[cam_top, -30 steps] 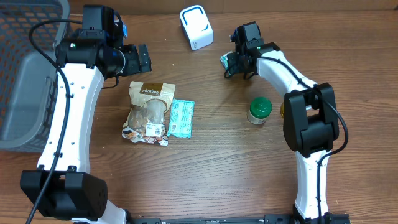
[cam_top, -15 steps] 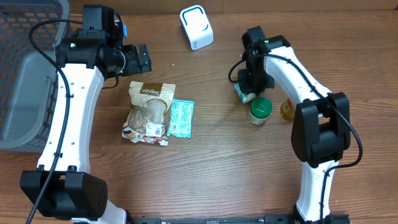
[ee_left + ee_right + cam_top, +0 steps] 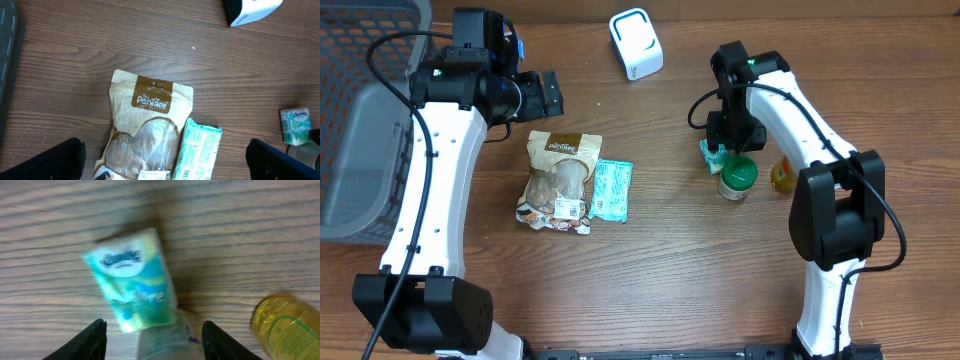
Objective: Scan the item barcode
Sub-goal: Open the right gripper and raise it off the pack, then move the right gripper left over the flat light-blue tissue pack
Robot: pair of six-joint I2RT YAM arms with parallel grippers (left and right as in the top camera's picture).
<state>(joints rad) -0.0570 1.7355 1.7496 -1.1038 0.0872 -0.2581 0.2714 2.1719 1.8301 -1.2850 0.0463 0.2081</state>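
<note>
the right gripper point(image 3: 152, 341) hangs part open, gripping nothing, over the small teal "kleenex" tissue pack point(image 3: 132, 282) lying flat just left of a green-lidded jar point(image 3: 738, 177); the left gripper point(image 3: 165, 162) spreads wide above the brown "the pantree" pouch point(image 3: 145, 132)

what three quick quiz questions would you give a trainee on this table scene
1. True or false: the right gripper is shut on the tissue pack.
2. What lies right beside the snack pouch? A teal packet; B yellow bottle; C white device.
3. Fill in: the jar beside the tissue pack has a ___ lid.
Key: 1 false, its jaws stand apart over the pack; 2 A; 3 green.
</note>
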